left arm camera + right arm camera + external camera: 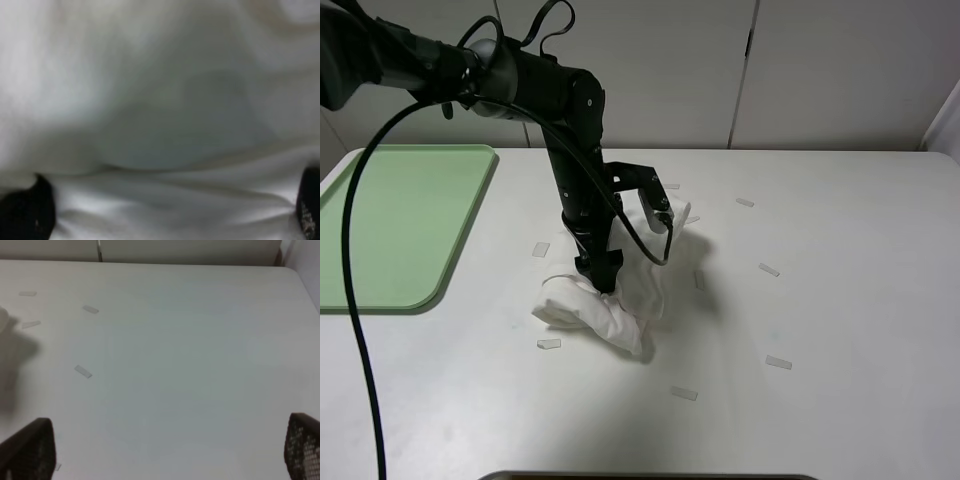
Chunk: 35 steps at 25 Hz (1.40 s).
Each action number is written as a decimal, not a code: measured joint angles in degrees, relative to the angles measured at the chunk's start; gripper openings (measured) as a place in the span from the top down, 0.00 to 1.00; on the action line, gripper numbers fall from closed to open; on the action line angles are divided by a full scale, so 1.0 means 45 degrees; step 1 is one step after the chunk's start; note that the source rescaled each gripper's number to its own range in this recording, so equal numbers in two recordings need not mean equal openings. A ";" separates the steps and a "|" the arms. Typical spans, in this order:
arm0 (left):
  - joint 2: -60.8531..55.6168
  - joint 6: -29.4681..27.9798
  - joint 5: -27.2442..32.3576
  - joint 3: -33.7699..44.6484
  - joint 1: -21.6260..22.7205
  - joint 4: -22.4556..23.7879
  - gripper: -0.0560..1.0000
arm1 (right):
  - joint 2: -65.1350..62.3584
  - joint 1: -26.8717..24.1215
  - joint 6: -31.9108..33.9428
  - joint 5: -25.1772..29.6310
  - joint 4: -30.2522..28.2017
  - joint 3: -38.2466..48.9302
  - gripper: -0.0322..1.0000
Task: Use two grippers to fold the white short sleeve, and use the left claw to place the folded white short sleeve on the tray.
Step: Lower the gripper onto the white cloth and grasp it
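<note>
White cloth fills the left wrist view, blurred by closeness, with two dark fingertips (25, 212) standing far apart at the frame's edges and the fabric lying between them, not yet pinched. Seen from the high camera, the left gripper (599, 272) points straight down into the shirt (605, 300), which lies bunched in a compact folded heap near the middle of the table (840, 300). Folding looks essentially complete; the step in hand is judged to be the left claw's pick-up of the bundle. The tray (400, 225) sits at the table's left edge, well apart from the shirt and bare. The right gripper (165, 452) is absent from the high view; its own camera shows its fingers spread wide over bare table, holding nothing, with several paper scraps (83, 372) scattered beyond. Next move, as assessed: close the left fingers through enough layers to hold the whole bundle, lift clear, carry it left and set it down within the tray's rim. Risk noted: a shallow pinch may let the fold fall open in transit.
</note>
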 joint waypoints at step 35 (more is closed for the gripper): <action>-0.3582 -0.7513 -0.1820 0.4389 0.2234 -0.0396 0.03 | 0.0000 0.0000 0.0000 0.0000 0.0000 0.0000 0.00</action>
